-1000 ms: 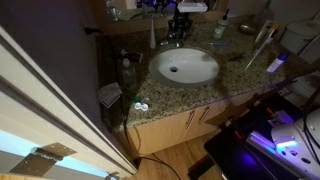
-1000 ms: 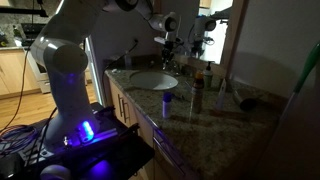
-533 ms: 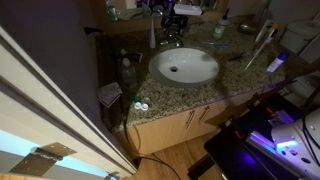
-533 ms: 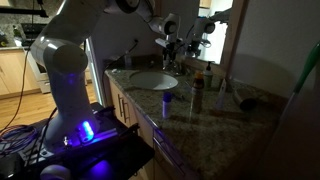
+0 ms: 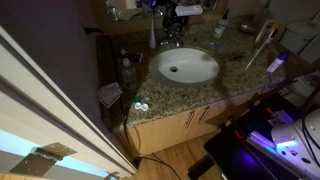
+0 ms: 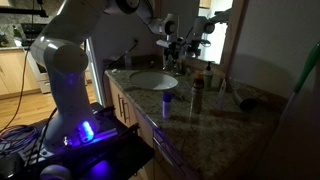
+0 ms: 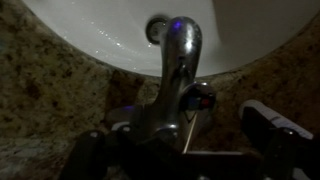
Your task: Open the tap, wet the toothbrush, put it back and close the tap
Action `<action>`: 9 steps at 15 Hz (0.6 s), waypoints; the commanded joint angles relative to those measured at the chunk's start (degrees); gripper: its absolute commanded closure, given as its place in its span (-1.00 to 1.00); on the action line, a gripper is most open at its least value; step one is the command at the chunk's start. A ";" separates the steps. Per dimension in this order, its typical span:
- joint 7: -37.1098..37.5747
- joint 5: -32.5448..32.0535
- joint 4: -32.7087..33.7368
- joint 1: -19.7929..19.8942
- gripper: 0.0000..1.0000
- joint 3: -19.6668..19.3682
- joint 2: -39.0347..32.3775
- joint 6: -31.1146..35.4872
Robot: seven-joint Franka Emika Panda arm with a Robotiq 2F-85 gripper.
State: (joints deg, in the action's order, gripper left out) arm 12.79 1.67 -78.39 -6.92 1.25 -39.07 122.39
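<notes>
1. Wrist view: chrome tap (image 7: 178, 75) sits dead centre. Its long axis runs from bottom centre up toward the top of frame, ending over the white basin (image 7: 250, 30) near the drain (image 7: 155, 28).
2. Gripper (image 7: 180, 150) is at the bottom edge, jaws spread wide with nothing held. The dark fingers (image 7: 270, 130) show at lower left and lower right, one on each side of the tap's base and clear of the metal.
3. Key relation: the tap lies straight ahead of the gripper, between the fingers. Its long axis crosses the line from finger to finger at about a right angle.
4. Lever and spout overlap from this angle, so I can't separate them or read the lever's position. There is only one arm, so no choice of hand.
5. In an exterior view the gripper (image 5: 172, 17) hangs at top centre, just above the tap (image 5: 173, 39), which stands at the basin's far rim.
6. Materials:
   - Tap is polished, curved and slippery-looking, with a small red-and-blue mark (image 7: 200, 98) on its right flank.
   - Basin is a smooth glossy oval.
   - Counter (image 7: 40, 90) is speckled brown granite, flat and hard.
7. Judgement: closing here would likely pinch the tap body, and the rounded chrome could slide in the pads.
8. No water stream can be made out, and the toothbrush can't be picked out in the wrist view either.
</notes>
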 commanded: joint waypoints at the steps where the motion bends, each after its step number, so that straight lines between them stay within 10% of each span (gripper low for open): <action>1: -5.26 -4.82 -6.49 -0.25 -1.00 -0.70 10.98 -6.94; 8: -16.08 -0.92 -9.79 2.71 -1.00 1.47 29.54 -17.16; 9: -14.60 -1.57 -5.30 2.06 -1.00 1.50 23.49 -14.99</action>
State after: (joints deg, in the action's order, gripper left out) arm -1.93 0.27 -83.96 -5.25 2.25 -15.34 107.52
